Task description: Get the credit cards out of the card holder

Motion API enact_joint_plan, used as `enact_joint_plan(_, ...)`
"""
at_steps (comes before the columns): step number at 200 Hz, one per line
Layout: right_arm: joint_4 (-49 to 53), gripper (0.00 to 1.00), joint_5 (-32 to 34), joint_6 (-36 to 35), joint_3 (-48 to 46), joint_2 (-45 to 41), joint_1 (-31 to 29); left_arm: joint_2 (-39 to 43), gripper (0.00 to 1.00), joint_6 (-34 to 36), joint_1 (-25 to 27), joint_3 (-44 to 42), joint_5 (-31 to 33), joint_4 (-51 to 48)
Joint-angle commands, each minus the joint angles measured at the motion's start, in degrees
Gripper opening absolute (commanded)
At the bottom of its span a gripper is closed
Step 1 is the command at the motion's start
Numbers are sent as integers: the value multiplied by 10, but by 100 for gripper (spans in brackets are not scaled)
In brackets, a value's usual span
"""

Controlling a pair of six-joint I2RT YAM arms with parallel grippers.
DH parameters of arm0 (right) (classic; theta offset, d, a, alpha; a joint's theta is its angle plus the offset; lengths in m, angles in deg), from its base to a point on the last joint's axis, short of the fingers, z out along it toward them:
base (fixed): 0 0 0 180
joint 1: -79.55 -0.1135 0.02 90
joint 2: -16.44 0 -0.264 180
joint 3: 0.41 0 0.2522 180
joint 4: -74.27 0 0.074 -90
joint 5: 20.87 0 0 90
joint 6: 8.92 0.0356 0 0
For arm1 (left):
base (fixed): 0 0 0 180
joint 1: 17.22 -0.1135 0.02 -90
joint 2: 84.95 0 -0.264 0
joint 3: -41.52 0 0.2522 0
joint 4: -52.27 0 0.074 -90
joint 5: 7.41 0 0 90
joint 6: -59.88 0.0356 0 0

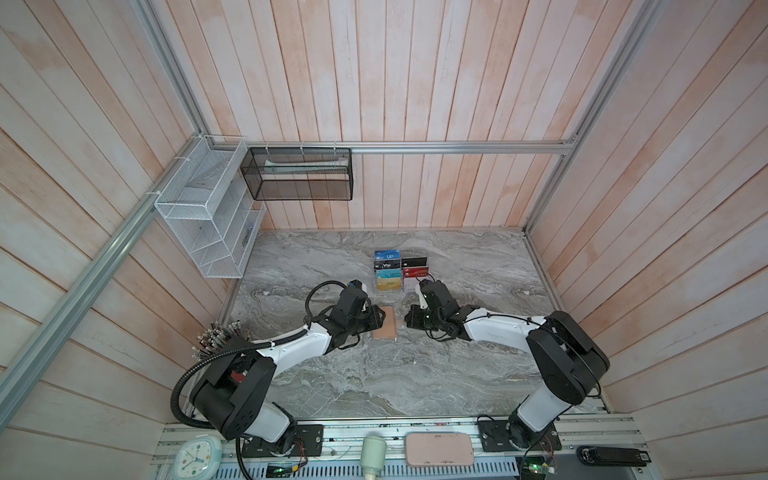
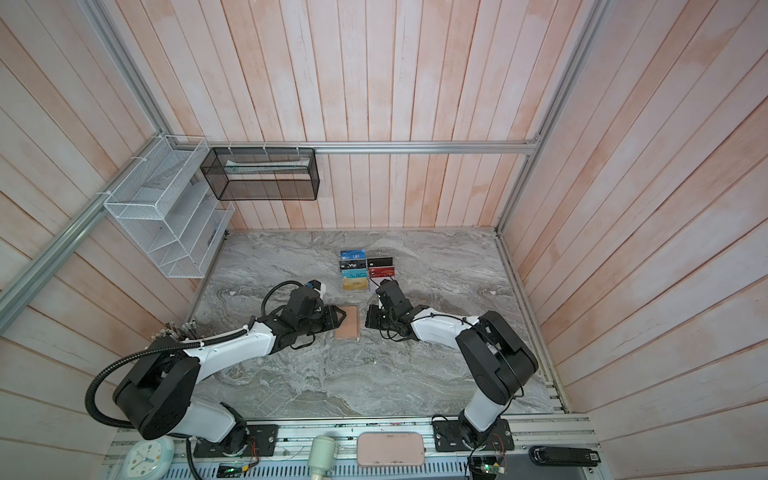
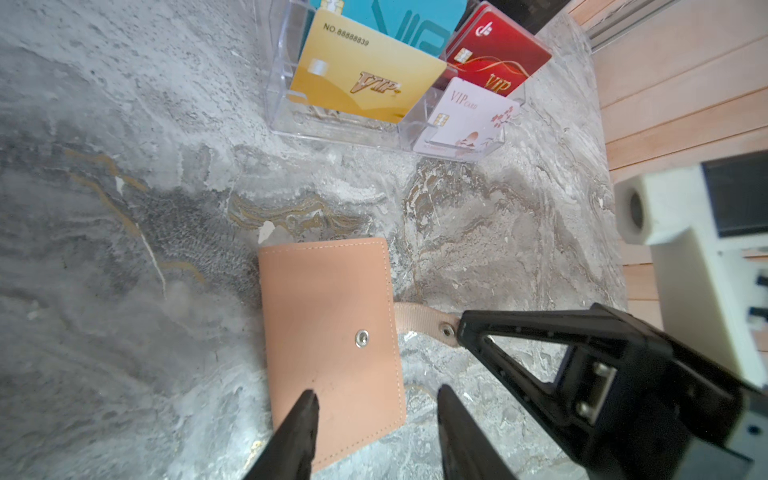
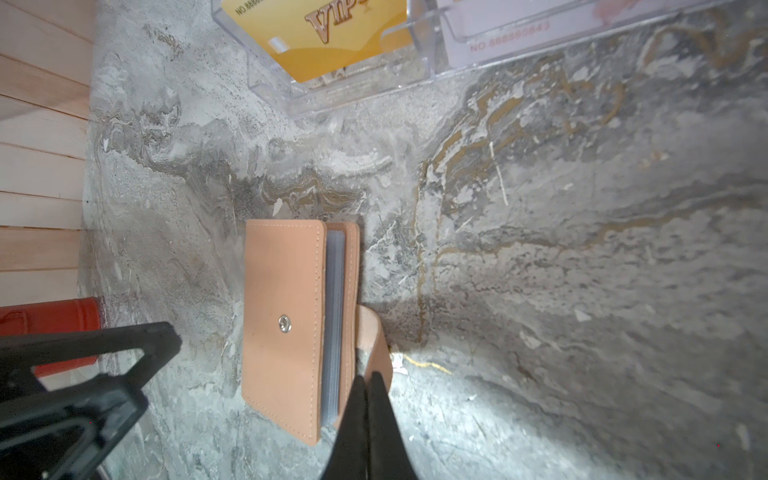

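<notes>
Right wrist view shows grey sleeves inside card holder.

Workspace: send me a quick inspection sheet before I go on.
Surface: grey marble-look tabletop, pale flecks.
Job's things: card holder flat, cover down, snap tab undone; grey sleeves show at its edge; credit cards not visible.
Clutter: clear acrylic rack of coloured cards behind the holder.
Hands: left hand open over the holder's edge; right hand shut, tips at the tab's end, grip unclear.
Cables: black conduit loops by the left arm's base, away from the holder.
Surroundings: white wire rack, black mesh basket on walls; clock, pink case on front rail.
</notes>
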Motion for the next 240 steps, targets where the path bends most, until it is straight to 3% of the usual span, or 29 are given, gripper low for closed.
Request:
enact_joint_plan(1,2,0,8,-12,-8,12,5,13,50,-8,-1,1,-19,0)
enact_joint_plan(41,16,1,30,-23,-8,9,4,18,58,-12,-1,3,-33,-3)
enact_joint_plan(141,24,37,23,-29,-9,-38,9,-24,62,-58,-1,10,-92,53)
enact_joint_plan(190,0,53,11,-17,-22,-73,10,-38,70,-74,-8,2,-105,74)
enact_joint_plan(240,-48,78,-23,15,-29,-86,11,-26,71,-95,-37,-33,-129,99)
